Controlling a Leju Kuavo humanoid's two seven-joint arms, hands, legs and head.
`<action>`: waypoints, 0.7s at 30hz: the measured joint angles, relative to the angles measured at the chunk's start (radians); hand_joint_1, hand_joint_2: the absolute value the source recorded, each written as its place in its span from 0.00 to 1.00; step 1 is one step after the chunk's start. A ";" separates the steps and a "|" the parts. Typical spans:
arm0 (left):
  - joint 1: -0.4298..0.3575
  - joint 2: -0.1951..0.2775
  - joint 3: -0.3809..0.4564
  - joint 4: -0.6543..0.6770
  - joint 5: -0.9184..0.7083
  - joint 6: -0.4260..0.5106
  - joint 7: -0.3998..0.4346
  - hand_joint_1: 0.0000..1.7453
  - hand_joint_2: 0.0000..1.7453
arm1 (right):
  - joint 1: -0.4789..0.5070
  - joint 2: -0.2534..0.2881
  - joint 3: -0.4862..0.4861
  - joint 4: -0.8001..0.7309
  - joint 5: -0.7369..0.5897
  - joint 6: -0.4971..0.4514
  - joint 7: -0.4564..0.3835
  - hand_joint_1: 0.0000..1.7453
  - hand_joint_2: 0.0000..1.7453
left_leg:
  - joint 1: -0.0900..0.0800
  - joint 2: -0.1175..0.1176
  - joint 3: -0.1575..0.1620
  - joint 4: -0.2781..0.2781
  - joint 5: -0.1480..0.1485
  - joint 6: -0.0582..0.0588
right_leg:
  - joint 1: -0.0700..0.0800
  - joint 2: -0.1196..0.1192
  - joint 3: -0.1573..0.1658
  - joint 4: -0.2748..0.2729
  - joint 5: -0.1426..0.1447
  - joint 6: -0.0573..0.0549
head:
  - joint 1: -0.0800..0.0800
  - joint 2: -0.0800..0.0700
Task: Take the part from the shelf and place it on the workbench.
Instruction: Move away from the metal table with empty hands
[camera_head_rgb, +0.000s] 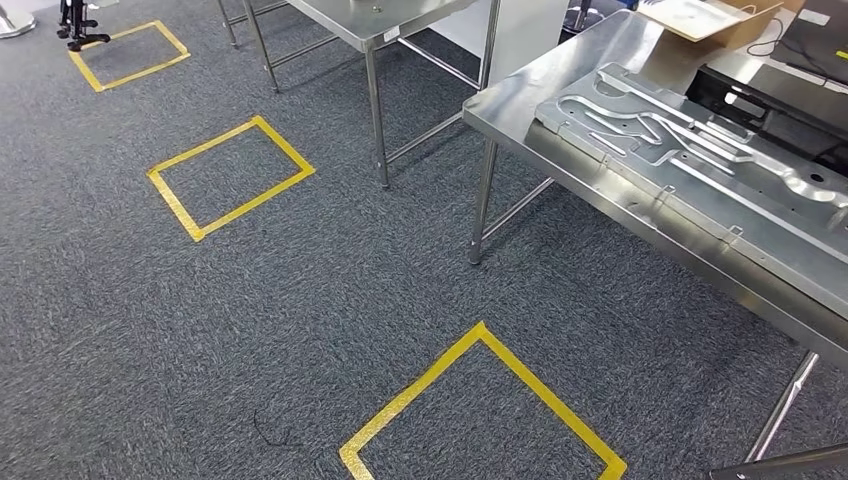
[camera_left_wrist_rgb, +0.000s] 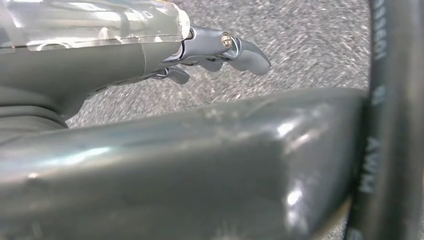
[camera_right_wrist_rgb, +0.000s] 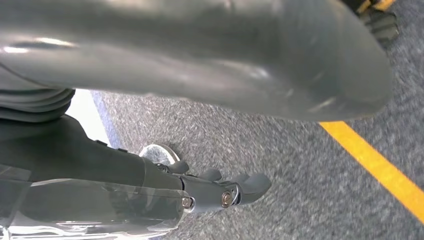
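Note:
A large stamped silver metal panel lies flat on the steel workbench at the right of the head view. My left hand hangs over grey carpet in the left wrist view, its fingers stretched out with nothing in them. In the right wrist view my right hand also hangs above the carpet, fingers straight and apart, holding nothing.
A second steel table stands further back. Yellow tape squares mark the carpet near me, to the left and far left. A cardboard box and a black frame sit behind the panel.

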 joint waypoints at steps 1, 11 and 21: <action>0.001 0.001 0.001 0.000 0.000 0.000 0.001 0.00 0.00 | 0.000 0.000 0.000 0.000 0.001 0.001 0.001 0.00 0.00 | 0.000 0.019 -0.007 0.015 -0.010 -0.005 | -0.002 -0.012 0.003 -0.005 0.002 -0.007 | 0.000 0.000; -0.001 0.005 0.005 0.000 0.000 0.000 0.001 0.00 0.00 | 0.003 0.001 -0.004 0.003 0.015 0.004 0.005 0.00 0.00 | 0.004 0.171 -0.001 0.033 -0.011 -0.016 | 0.006 -0.147 0.027 -0.010 -0.016 -0.006 | -0.001 0.000; -0.004 0.003 0.009 0.000 0.000 -0.001 -0.003 0.00 0.00 | -0.007 -0.001 -0.012 0.004 0.019 0.002 0.005 0.00 0.00 | 0.000 0.096 0.016 -0.023 0.010 0.034 | 0.000 -0.059 -0.088 0.248 -0.152 0.030 | 0.000 0.000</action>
